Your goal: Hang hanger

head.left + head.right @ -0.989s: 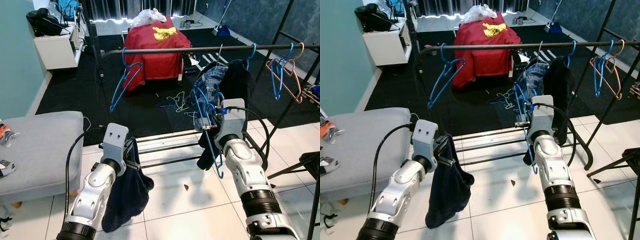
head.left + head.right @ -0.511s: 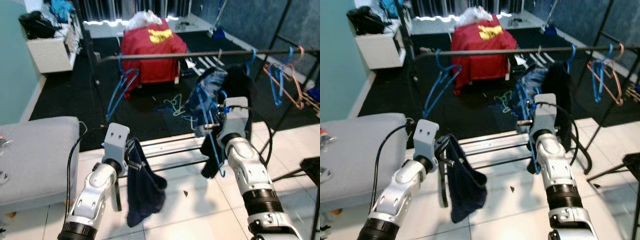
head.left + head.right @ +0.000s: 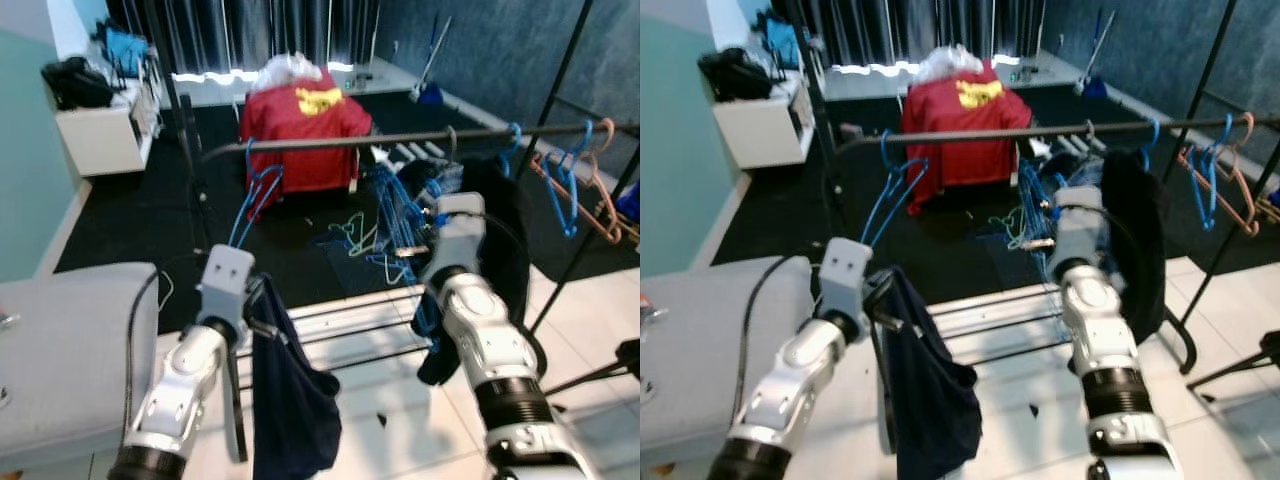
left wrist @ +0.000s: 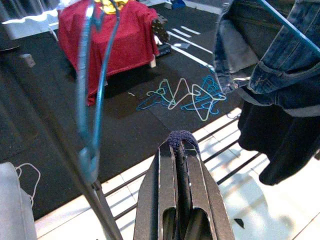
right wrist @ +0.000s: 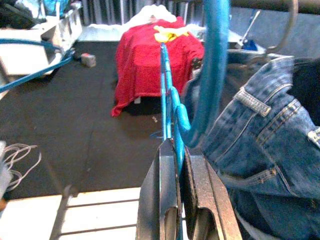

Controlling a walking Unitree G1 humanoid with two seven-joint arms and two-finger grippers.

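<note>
Rail (image 3: 340,143) above and just beyond my right hand (image 5: 176,150) is what this move turns on, as I judge it. That hand is pinching a blue hanger (image 5: 172,112) between its two black fingers, pressed tight on the plastic, and in the right wrist view the hanger's thick blue hook curves up toward the dark bar at the top of the picture. Denim (image 5: 250,130) hangs on another hanger and drapes right beside my fingers. In the head views the right hand (image 3: 428,243) sits below the rail and a little to the near side of it, close by the black garment (image 3: 500,240) already hanging there.

The rail's long axis runs across in front of me, from my left to my right, so the hook must cross it from the near side and drop over. My right arm is clearly the nearer one; the free stretch of bar between the lone blue hanger (image 3: 255,195) on the left and the black garment looks like the place for it.

My left hand (image 4: 179,165) is lower and further left, squeezed shut on a dark navy cloth (image 3: 290,400) that dangles toward the white tile floor (image 3: 400,440), well apart from the rail. I reckon it plays no part in the hooking
</note>
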